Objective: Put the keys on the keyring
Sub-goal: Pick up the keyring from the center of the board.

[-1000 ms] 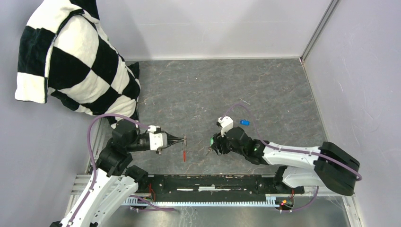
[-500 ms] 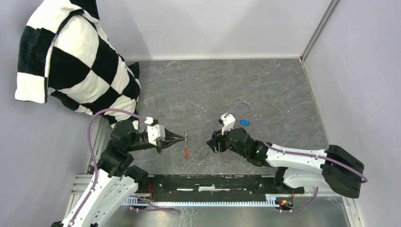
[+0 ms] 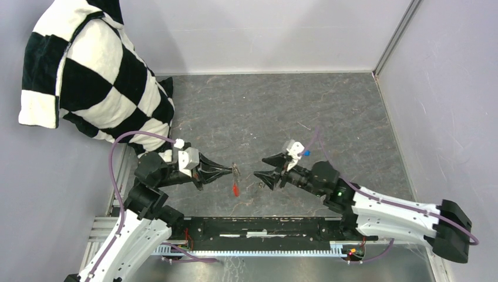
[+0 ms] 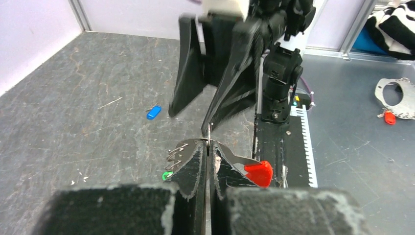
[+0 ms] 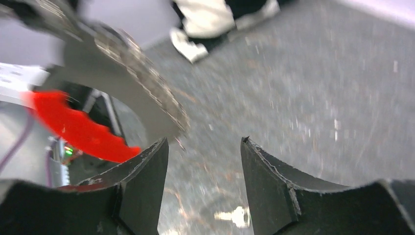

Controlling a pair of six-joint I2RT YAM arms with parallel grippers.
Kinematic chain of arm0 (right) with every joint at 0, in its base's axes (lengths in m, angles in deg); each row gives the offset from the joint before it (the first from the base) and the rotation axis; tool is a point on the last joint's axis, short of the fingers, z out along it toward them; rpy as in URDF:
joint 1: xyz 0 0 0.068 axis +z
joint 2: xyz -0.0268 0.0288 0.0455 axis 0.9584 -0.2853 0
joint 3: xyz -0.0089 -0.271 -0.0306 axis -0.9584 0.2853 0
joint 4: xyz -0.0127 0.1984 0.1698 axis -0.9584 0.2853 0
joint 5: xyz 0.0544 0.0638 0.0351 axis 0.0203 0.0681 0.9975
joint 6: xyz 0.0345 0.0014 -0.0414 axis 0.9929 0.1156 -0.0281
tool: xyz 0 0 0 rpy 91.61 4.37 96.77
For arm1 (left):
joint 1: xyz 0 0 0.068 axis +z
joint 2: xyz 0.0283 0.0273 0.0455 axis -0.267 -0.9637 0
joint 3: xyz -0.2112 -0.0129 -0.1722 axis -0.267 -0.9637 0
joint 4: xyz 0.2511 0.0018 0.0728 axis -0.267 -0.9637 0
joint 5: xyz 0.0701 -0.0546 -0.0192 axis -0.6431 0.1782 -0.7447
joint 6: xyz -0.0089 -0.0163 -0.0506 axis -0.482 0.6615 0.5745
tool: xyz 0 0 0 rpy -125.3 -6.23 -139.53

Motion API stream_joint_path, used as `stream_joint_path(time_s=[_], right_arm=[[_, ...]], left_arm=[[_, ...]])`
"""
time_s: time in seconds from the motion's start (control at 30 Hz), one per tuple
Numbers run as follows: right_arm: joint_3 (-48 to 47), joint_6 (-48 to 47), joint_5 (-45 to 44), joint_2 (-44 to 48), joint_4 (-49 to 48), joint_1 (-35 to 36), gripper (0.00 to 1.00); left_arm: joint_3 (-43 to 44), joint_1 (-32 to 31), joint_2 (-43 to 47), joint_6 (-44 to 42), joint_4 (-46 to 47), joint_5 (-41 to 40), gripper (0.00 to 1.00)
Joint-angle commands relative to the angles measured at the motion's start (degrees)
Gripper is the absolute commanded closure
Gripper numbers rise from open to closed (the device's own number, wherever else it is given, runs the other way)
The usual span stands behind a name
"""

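Pinching keyring (image 4: 258,173) in closed left jaws, opposite spread, empty right jaws; next, likely reaching to keyring with right jaws, green key (image 4: 167,175) beneath them.

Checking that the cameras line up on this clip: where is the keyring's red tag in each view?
Top external: red tag low centre, just past the left fingers.
Left wrist: lower right of centre, beside the left fingers shut on the keyring.
Right wrist: left side, blurred, close up.
Shared landmark: the open right gripper, facing the tag.
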Motion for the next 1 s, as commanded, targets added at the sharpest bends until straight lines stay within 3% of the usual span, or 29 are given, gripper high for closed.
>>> stream_joint_path(time_s=[0.0, 0.27, 0.77, 0.97], right_arm=[[-3.30, -10.07, 14.06, 6.63, -9.74, 0.14, 0.38], [-13.79, -9.22, 28.96, -1.01, -9.24, 0.18, 0.41], [-16.77, -8.33, 32.43, -5.64, -9.36, 0.18, 0.47], [-17.59, -8.13, 32.47, -7.45, -7.89, 0.17, 0.57]], left_arm=[[-0.81, -0.02, 0.26, 4.05, 4.19, 4.64, 0.98], [-0.05, -0.01, -2.81, 3.58, 7.11, 9.53, 0.98], [1.72, -0.02, -4.25, 1.62, 6.49, 14.05, 0.98], [2.59, -0.02, -4.57, 1.29, 6.66, 14.57, 0.98]])
